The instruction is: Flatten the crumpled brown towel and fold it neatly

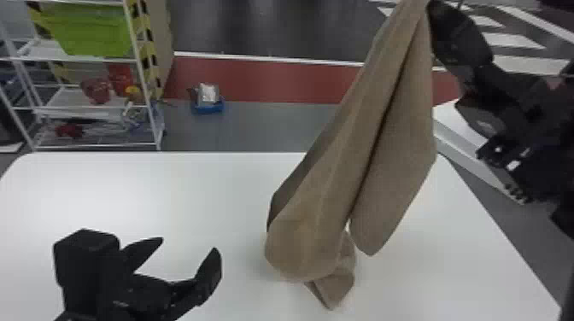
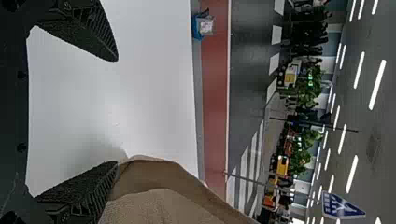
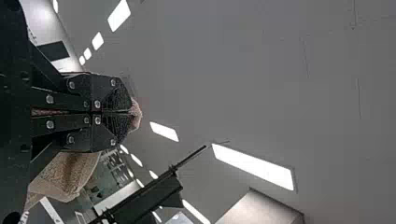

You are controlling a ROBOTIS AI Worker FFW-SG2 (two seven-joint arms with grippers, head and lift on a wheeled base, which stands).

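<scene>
Currently, right claw (image 1: 436,13) pinches brown towel (image 1: 333,196) at top; marked blue sign (image 2: 342,206) beyond.

Between the left gripper (image 1: 188,252) and the table's (image 1: 128,183) far edge, bare tabletop is leaving a hand room to pass, while the hanging brown towel (image 1: 324,222) is blocking the way across toward the table's right side.

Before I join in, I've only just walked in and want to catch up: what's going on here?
The robot is holding up a brown towel, its right fingers shut on the top. The towel hangs in loose folds down toward the white table. The left fingers are open and hold nothing. The towel is neither flattened nor folded yet.
</scene>
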